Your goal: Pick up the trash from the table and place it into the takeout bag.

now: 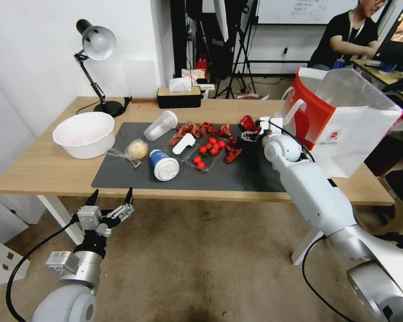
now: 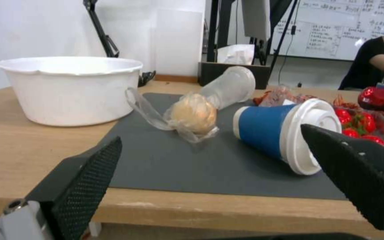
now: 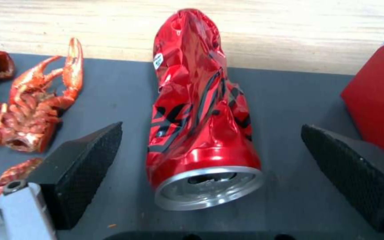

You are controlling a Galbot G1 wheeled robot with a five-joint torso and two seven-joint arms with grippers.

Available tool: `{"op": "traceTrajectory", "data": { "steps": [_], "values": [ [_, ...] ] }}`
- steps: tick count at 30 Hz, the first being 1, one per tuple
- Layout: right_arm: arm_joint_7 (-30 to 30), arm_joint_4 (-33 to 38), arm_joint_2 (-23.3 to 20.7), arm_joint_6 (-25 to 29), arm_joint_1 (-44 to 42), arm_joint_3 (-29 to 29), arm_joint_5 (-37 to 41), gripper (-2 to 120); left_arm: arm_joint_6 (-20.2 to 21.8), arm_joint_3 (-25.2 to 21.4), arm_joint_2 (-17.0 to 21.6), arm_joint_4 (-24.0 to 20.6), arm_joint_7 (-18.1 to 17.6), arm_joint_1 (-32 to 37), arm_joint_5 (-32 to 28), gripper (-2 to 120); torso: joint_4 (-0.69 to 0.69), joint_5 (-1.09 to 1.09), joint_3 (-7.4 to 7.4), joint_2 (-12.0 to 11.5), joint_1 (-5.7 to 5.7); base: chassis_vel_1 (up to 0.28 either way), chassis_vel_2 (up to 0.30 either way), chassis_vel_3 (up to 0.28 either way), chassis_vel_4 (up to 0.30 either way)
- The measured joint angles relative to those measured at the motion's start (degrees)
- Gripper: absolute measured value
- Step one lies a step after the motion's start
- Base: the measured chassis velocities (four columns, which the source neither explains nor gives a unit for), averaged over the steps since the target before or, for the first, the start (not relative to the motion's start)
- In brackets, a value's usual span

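On the large dark grey mat (image 1: 237, 176) covering the long light-wood table (image 1: 40, 165), the right gripper (image 3: 212, 156) is stretched out at the far right end, its two black textured fingers (image 3: 85, 166) spread wide on either side of a crushed red metal can (image 3: 201, 110) that lies on its side with the open silver rim toward the wrist camera; neither finger touches the can. Red crayfish shells (image 3: 36, 100) lie on the mat just beside it. Close to the right of the gripper stands the large white paper takeout bag with a red side panel and white strap handles (image 1: 345, 120), upright at the table's right end with its mouth open. Toward the middle of the mat, a blue cup with a white lid (image 1: 163, 164) lies on its side, a clear plastic cup (image 1: 160, 126) lies tipped over behind it, and a clear bag holding a yellowish lump (image 1: 136, 150) sits just beside both. A large white bowl (image 1: 84, 134) stands on the bare wood at the left. The left gripper (image 1: 111, 201) is held just in front of the table's near edge, jaws wide apart and empty.
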Motion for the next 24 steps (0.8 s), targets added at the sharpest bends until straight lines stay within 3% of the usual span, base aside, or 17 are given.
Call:
{"op": "traceTrajectory", "data": {
  "steps": [20,24],
  "values": [
    [-1.94,-6.54,0.71,1.75,2.53,-2.25,0.43,100,0.13,0.08,-0.25,-0.81,-1.06,0.44,0.02,100,0.0,0.01,0.0,0.0,0.0,0.0,0.0,0.0,0.0],
    [-2.03,-6.97,0.87,1.8,2.54,-2.22,0.44,92,0.15,-0.02,-0.33,-1.11,-1.05,0.61,0.03,100,0.0,0.01,0.0,0.0,0.0,0.0,0.0,0.0,0.0]
  ]
}}
